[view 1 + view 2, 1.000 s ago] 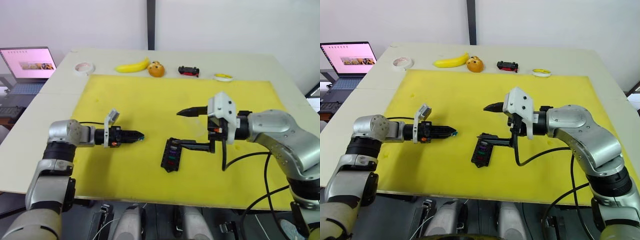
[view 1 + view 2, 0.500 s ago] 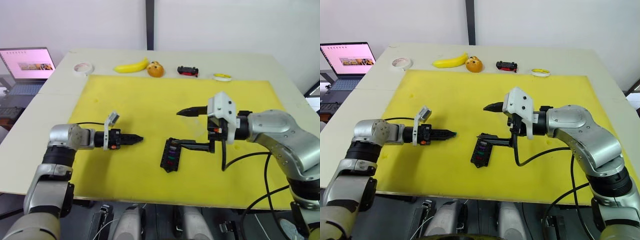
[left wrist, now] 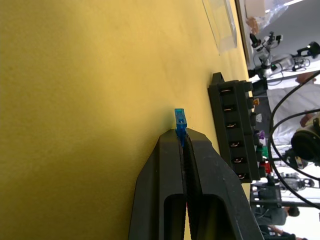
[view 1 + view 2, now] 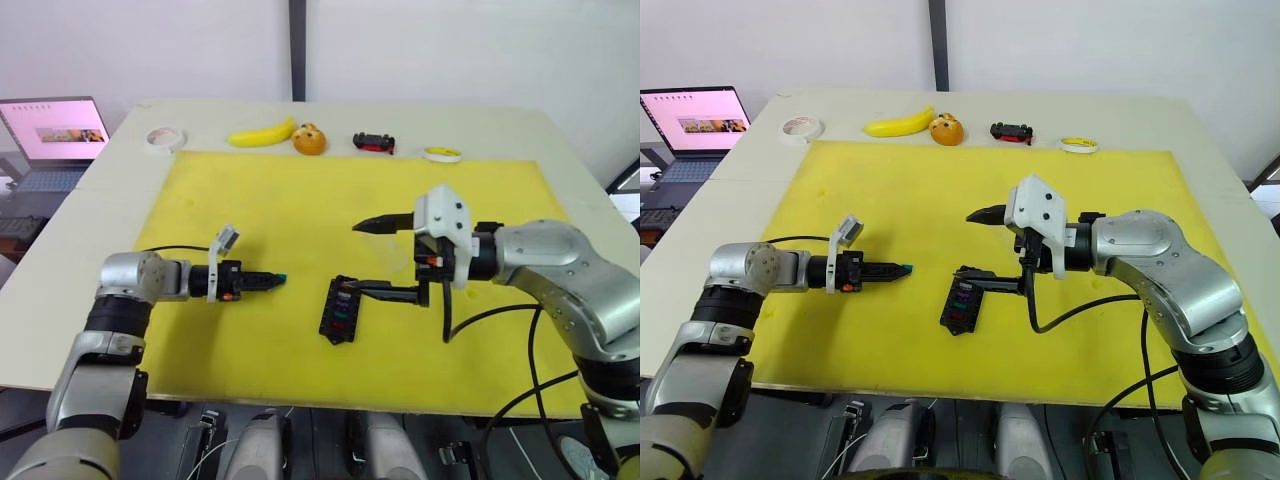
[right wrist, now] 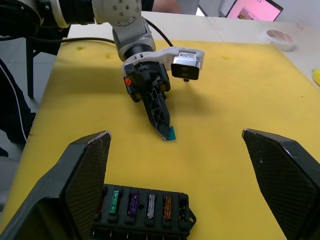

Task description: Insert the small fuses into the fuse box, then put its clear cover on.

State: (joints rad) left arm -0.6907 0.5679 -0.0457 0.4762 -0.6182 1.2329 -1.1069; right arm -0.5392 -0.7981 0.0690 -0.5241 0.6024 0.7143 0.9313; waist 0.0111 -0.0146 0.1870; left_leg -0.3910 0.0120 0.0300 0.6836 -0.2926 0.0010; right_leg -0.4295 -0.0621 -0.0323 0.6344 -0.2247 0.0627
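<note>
The left gripper (image 3: 183, 145) has its two black fingers pressed together on a tiny teal translucent blade fuse (image 3: 180, 119), low over the yellow foam mat (image 4: 280, 200) toward its left edge. The small black rectangular fuse box (image 4: 339, 310) lies near the mat's middle, a little toward the front, with five coloured fuses in its slots. The right gripper (image 5: 175, 185) is spread wide beside the box. The clear rectangular plastic cover (image 3: 220, 22) lies on the mat, apart from the box.

I see a pale worktop (image 4: 120, 180) under a yellow mat (image 4: 300, 200), white walls (image 4: 450, 50) behind, and an open laptop (image 4: 55, 135) off to my left.
</note>
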